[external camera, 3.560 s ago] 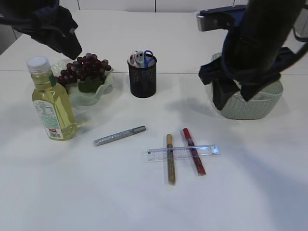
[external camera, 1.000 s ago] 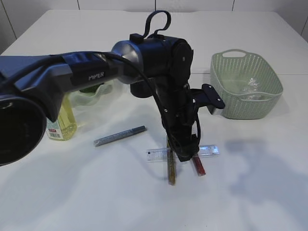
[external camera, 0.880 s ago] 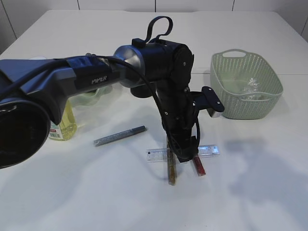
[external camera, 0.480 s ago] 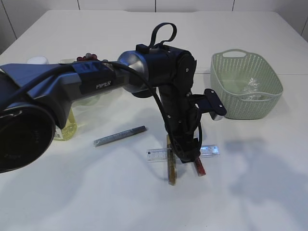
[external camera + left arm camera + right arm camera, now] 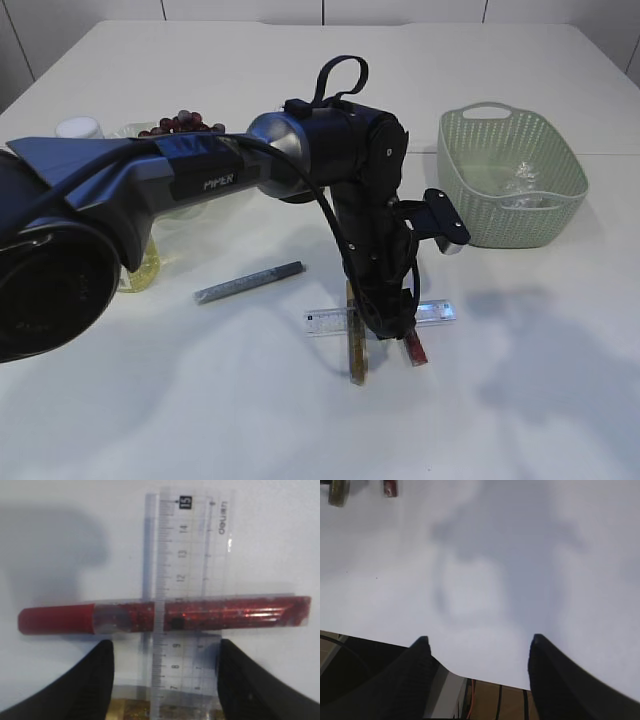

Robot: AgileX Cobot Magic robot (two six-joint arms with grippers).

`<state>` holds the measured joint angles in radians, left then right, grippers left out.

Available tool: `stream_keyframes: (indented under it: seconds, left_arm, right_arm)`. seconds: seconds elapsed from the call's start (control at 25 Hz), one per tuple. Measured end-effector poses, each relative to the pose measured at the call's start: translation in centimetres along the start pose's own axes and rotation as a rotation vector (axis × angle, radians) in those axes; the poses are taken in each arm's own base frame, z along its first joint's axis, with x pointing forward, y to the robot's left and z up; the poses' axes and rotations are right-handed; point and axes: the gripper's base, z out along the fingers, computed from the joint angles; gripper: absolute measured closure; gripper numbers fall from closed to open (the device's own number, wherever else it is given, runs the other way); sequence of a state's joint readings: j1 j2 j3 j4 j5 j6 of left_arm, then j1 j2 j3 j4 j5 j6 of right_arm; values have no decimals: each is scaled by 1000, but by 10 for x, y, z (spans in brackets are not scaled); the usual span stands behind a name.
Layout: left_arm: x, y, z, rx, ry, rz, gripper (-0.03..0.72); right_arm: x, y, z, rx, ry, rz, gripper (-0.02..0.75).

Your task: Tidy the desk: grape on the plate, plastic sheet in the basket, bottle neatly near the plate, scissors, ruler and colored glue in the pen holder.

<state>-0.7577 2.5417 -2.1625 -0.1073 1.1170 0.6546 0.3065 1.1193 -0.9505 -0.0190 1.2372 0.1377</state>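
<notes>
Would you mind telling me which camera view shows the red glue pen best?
The left wrist view: the red glue pen lies full length across the ruler. The exterior view shows only its tip beside the left arm. The right wrist view catches just one end at the top edge.

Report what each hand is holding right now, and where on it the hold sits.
Nothing is held. The left hand hangs open over the ruler and the red glue pen; the right hand is open over bare table.

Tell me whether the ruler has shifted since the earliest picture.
No. The ruler lies across the gold glue and red glue, as before.
</notes>
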Motion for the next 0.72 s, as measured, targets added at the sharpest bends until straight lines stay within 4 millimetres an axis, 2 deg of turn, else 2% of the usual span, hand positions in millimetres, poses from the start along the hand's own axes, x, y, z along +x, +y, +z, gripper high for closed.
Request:
stream_keyframes:
  seconds: [0.12, 0.32, 0.72]
  left_arm:
    - [0, 0, 1, 0, 0, 0, 272]
    - [0, 0, 1, -1, 1, 1, 402]
    - [4, -3, 0, 30, 41, 1, 415]
  right_arm:
    - [0, 0, 0, 0, 0, 0, 260]
    - [0, 0, 0, 0, 0, 0, 260]
    - [0, 0, 0, 0, 0, 0, 260]
